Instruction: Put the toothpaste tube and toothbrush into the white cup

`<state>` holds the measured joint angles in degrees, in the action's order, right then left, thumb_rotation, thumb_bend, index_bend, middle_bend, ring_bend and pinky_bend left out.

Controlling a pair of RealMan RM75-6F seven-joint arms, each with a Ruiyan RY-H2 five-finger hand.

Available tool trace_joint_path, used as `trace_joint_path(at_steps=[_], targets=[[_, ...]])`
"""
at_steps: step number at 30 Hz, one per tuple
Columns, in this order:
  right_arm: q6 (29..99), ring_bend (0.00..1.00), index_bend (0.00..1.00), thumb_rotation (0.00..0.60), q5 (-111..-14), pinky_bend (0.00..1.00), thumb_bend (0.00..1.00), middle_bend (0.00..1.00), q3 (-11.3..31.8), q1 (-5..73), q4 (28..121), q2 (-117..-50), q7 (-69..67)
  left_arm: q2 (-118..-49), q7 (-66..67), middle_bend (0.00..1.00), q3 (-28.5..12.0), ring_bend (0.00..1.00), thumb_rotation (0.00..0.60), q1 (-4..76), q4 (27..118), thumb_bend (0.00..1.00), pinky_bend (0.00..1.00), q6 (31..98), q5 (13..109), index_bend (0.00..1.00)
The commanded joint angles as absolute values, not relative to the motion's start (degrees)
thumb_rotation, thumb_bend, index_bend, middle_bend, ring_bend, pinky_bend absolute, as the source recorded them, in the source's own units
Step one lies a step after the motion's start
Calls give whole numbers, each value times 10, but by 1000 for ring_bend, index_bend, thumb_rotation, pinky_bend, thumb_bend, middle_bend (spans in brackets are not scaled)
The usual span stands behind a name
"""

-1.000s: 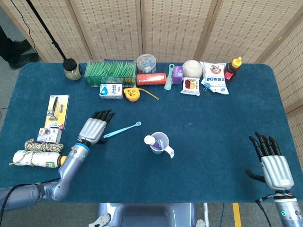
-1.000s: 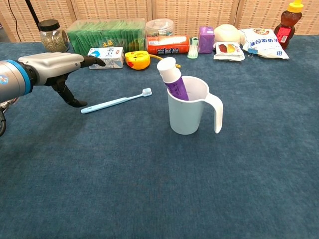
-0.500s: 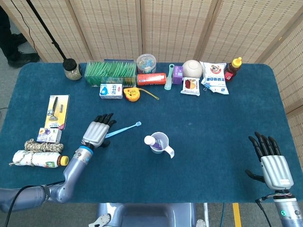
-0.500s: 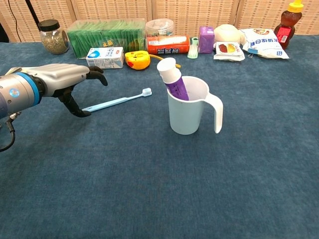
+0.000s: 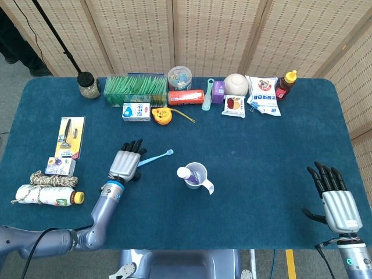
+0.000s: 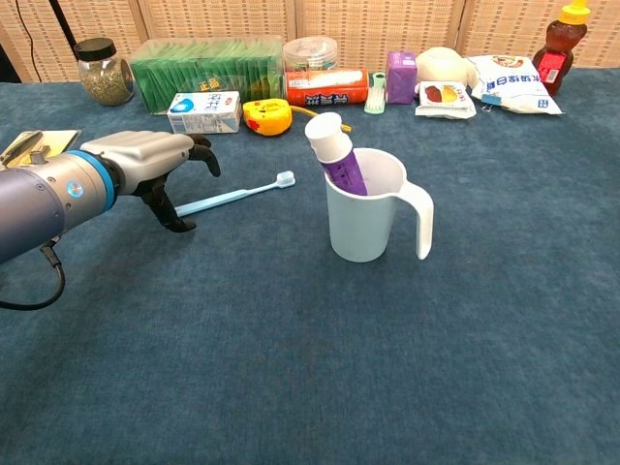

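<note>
Blue felt table (image 5: 244, 174), slim toothbrush (image 5: 156, 157).

No readable text anywhere. Print on the far-row red box (image 6: 325, 87), milk carton (image 6: 204, 111) and white bag (image 6: 511, 84) too small and blurred to make out.

Left hand (image 6: 155, 160) hovers over the handle end of the light-blue toothbrush (image 6: 237, 194), fingers curled downward, thumb tip at the blue cloth beside it. The brush lies flat, bristle end toward the white cup (image 6: 366, 213). The toothpaste tube (image 6: 334, 153) leans inside the cup, white cap up.
</note>
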<state>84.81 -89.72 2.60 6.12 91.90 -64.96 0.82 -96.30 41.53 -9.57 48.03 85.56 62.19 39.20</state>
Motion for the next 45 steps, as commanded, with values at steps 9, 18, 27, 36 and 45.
trace_joint_path(at_steps=[9,18,27,36,45], targets=[[847,0,0,600,-901,0,0,0,23,62,921,-649,8,-981,423,0,-111,0,600,487,843,251,84,630,368,227],[842,0,0,600,-898,0,0,0,23,63,919,-650,9,-989,413,0,-116,0,600,487,808,254,84,624,374,227],[838,0,0,600,-895,0,0,0,24,65,919,-652,12,-988,385,0,-126,0,600,486,758,258,84,599,384,227],[837,0,0,600,-892,0,0,0,25,66,920,-653,13,-972,348,0,-123,0,600,483,753,259,84,560,411,231],[838,0,0,600,-896,0,0,0,23,65,921,-651,12,-960,340,0,-108,0,600,483,796,263,84,563,460,264]])
